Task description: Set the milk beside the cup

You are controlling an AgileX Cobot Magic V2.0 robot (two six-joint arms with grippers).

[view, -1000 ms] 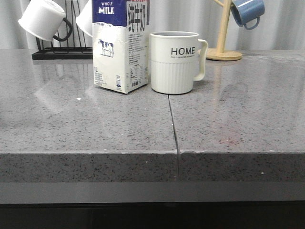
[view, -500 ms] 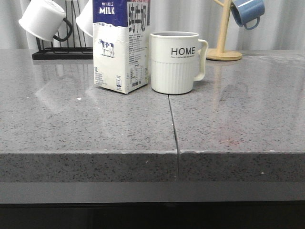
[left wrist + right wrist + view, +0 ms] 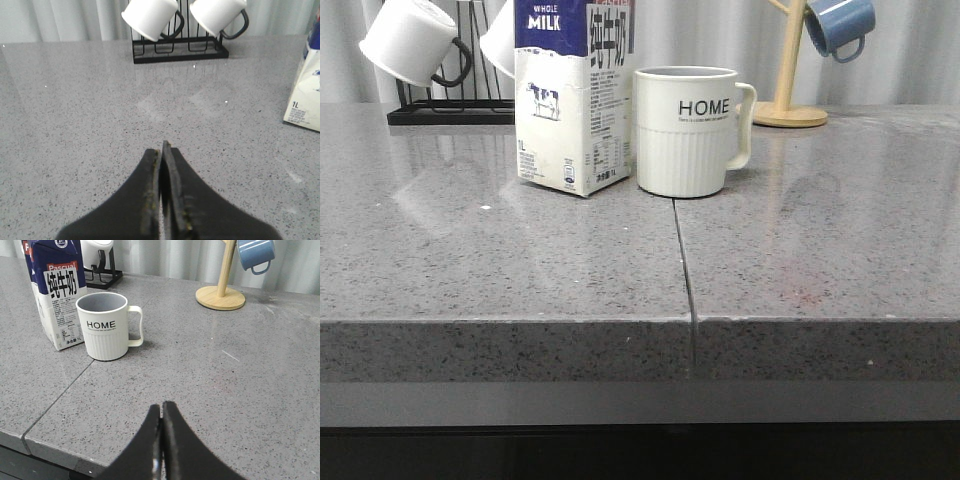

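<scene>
The milk carton [image 3: 572, 95] stands upright on the grey counter, white with a blue top band and a cow picture. The cream HOME cup [image 3: 688, 130] stands just right of it, almost touching, handle to the right. Both also show in the right wrist view: the carton [image 3: 54, 295] and the cup [image 3: 106, 332]. A corner of the carton shows in the left wrist view [image 3: 306, 102]. My left gripper [image 3: 161, 148] is shut and empty over bare counter. My right gripper [image 3: 161, 407] is shut and empty near the counter's front edge. Neither gripper shows in the front view.
A black rack with plain white mugs [image 3: 415, 42] stands at the back left, also in the left wrist view [image 3: 180, 47]. A wooden mug tree [image 3: 788, 105] with a blue mug [image 3: 840, 25] stands at the back right. A seam [image 3: 684, 270] runs across the counter.
</scene>
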